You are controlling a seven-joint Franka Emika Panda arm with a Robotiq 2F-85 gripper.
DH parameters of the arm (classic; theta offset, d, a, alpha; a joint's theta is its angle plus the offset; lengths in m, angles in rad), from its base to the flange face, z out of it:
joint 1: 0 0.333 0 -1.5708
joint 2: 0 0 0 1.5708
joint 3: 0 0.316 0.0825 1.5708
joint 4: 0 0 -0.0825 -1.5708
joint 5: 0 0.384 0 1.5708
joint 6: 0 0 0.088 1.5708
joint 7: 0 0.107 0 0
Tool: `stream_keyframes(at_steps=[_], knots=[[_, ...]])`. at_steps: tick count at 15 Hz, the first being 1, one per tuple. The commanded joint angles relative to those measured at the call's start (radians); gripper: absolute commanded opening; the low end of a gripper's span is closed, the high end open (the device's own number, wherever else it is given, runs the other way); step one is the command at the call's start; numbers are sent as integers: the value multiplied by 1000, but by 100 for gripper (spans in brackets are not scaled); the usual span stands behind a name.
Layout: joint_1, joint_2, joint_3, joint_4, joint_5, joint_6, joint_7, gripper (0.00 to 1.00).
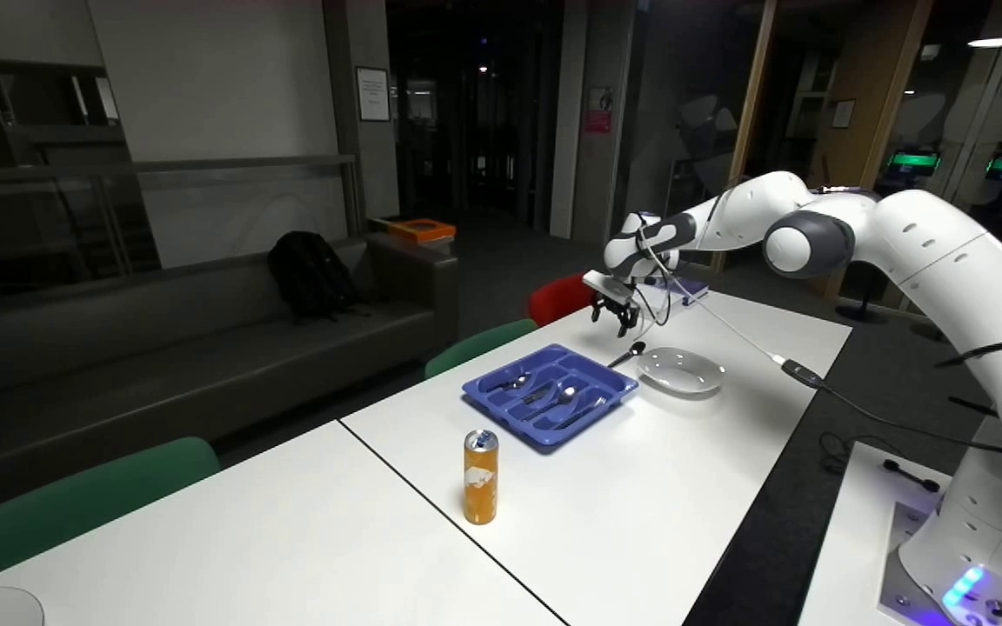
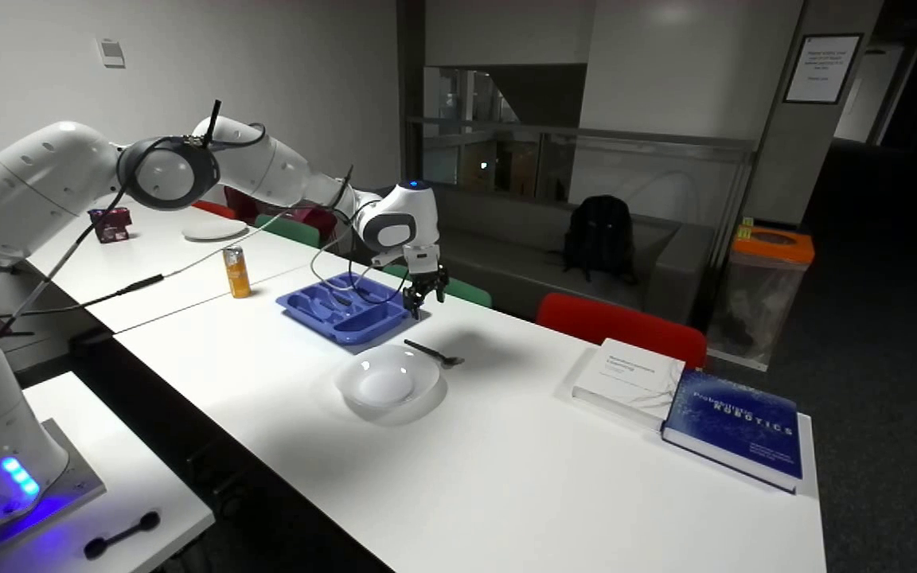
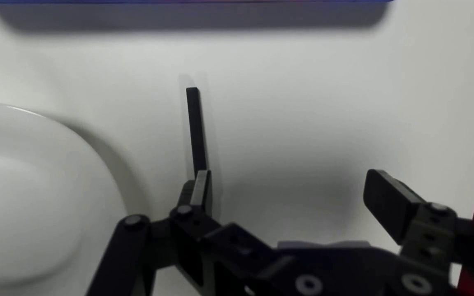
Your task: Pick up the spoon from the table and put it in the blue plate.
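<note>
The spoon [image 1: 625,355] has a dark handle and lies on the white table between the blue plate and a round white dish, as an exterior view [image 2: 430,351] also shows. The blue plate [image 1: 505,424] is a compartmented tray holding several utensils; in an exterior view [image 2: 371,322] a bare compartment faces the spoon. My gripper [image 1: 610,322] is open and empty above the table, beside the spoon, also in an exterior view [image 2: 427,305]. In the wrist view, the spoon's handle [image 3: 197,131] runs behind the left finger of the gripper [image 3: 287,181], which hides its bowl. The plate's edge [image 3: 179,1] is at the top.
The white dish [image 2: 387,374] stands close to the spoon, left in the wrist view [image 3: 27,213]. An orange can [image 1: 480,478] stands beyond the tray. A white book [image 2: 626,378] and a blue book [image 2: 733,430] lie at the table end. Chairs line the table's far edge.
</note>
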Motion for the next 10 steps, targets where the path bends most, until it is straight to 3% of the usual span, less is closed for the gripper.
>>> stream_keyframes(at_steps=[1, 3, 4, 10], knots=[[-34, 31, 25, 54, 12, -14, 9, 100], [-47, 12, 52, 37, 24, -7, -37, 100], [-24, 22, 20, 19, -5, -2, 0, 100], [-17, 29, 14, 13, -2, 16, 32, 100]])
